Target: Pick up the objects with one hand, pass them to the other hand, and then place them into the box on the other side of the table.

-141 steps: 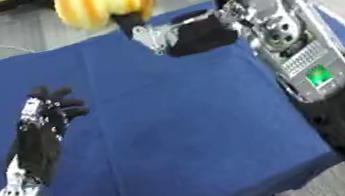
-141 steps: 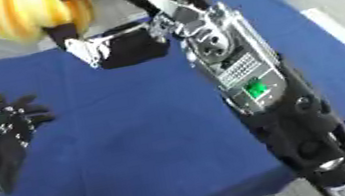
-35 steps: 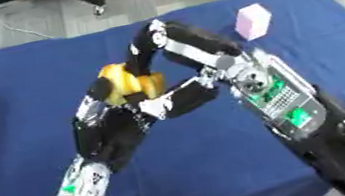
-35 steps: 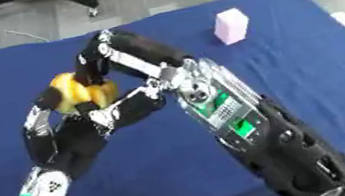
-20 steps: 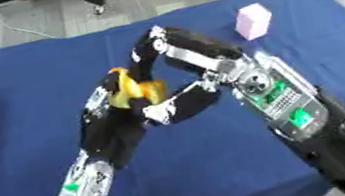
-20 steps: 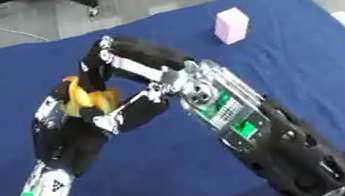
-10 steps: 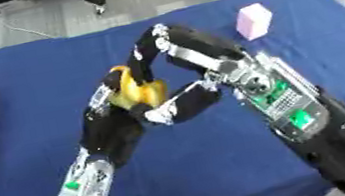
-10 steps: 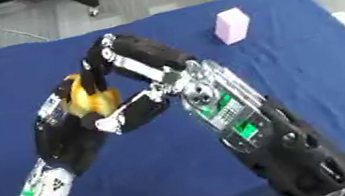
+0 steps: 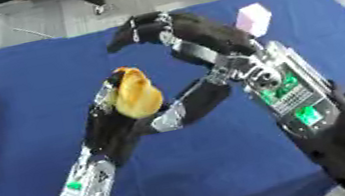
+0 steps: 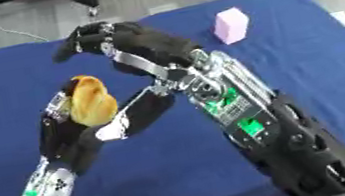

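Above the blue table [image 9: 21, 76], the left hand [image 9: 114, 125] clasps the golden bread roll round its lower half; it looks light and smooth, while the right hand [image 9: 193, 40] arches relaxed beside it.

1. The left arm rises from the lower left of the frame toward the centre, its forearm black with silver and green patches.
2. The left hand [image 9: 118, 122] sits just left of centre, fingers curled upward and closed round a yellow-orange object [image 9: 137, 97].
3. The right arm enters from the lower right corner and runs diagonally up to the centre, silver panels and green lights showing along the forearm.
4. The right hand [image 9: 187, 34] is at upper centre, bent at the wrist, its fingers arched over to the left and holding nothing.
5. The right thumb [image 9: 187, 108] reaches down-left, just beside the left hand.
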You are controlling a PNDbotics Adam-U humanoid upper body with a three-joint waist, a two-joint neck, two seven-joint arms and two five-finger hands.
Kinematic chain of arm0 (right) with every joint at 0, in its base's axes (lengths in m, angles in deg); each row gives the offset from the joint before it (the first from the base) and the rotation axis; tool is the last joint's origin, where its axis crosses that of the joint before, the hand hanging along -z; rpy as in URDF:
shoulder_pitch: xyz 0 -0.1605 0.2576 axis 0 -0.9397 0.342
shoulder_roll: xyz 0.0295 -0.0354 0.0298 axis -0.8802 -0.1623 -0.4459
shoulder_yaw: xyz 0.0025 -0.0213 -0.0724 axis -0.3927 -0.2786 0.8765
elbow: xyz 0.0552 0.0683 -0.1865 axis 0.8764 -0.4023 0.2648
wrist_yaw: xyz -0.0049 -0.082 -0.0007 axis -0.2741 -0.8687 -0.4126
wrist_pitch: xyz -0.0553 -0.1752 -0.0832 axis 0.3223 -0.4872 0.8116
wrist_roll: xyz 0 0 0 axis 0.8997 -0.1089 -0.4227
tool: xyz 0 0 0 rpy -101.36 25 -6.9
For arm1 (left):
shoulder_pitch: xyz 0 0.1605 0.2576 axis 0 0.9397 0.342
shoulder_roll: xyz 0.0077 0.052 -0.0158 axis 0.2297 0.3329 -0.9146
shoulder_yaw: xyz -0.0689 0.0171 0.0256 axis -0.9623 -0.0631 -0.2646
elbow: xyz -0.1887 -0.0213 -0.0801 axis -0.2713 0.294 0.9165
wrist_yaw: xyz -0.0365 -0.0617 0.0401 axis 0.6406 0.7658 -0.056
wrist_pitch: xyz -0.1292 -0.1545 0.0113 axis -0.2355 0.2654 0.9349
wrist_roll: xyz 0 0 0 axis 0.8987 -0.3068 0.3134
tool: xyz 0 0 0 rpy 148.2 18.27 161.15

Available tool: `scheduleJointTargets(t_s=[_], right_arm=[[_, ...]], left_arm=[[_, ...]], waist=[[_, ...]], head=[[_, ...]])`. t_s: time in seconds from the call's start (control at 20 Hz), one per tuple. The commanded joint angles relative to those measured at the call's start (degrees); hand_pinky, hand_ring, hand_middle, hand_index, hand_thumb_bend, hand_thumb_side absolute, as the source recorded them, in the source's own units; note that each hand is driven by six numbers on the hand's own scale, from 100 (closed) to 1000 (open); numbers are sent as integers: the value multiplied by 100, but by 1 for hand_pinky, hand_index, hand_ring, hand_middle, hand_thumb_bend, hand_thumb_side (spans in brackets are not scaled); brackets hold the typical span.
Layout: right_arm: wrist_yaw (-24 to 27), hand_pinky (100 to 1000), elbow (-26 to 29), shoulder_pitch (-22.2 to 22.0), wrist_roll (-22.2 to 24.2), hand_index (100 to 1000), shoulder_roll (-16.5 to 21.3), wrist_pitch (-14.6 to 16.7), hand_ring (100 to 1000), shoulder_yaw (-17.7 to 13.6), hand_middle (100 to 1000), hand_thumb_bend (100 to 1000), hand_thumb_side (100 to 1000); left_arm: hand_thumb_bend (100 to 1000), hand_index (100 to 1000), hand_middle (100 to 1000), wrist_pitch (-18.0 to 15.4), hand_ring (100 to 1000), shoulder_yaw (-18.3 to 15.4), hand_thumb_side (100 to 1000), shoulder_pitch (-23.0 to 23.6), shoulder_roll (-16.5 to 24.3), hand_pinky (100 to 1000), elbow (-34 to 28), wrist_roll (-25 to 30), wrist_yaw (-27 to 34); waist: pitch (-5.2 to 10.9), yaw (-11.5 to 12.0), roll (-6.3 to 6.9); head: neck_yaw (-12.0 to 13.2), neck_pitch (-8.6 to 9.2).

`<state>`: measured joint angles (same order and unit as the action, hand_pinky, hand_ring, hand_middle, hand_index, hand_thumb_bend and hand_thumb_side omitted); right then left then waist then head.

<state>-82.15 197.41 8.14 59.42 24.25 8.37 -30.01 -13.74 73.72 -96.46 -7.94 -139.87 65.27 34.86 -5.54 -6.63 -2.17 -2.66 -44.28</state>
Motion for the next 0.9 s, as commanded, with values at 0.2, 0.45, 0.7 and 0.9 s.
scheduleJointTargets(t_s=[0.2,0.45,0.7,0.9], right_arm=[[-143,810,570,149,147,883,139,140,855,-299,829,627,439],[-215,812,646,250,-128,885,190,171,846,-542,822,615,469],[-274,810,649,335,-596,879,287,195,833,-845,809,596,485],[-323,805,649,318,-904,869,392,162,823,-1036,794,594,504]], left_arm=[[100,467,219,-35,307,-68,689,-63,-31,675,24,-77,-107],[100,467,219,-81,306,-159,691,-24,-27,677,101,-145,-151],[100,465,216,-170,303,-368,698,17,61,686,160,-365,-277],[100,463,209,-276,296,-634,701,41,258,699,87,-644,-439]], waist=[[76,-15,8],[94,-23,7],[111,-36,17],[131,-55,27]], head=[[20,16],[39,16],[158,16],[410,16]])
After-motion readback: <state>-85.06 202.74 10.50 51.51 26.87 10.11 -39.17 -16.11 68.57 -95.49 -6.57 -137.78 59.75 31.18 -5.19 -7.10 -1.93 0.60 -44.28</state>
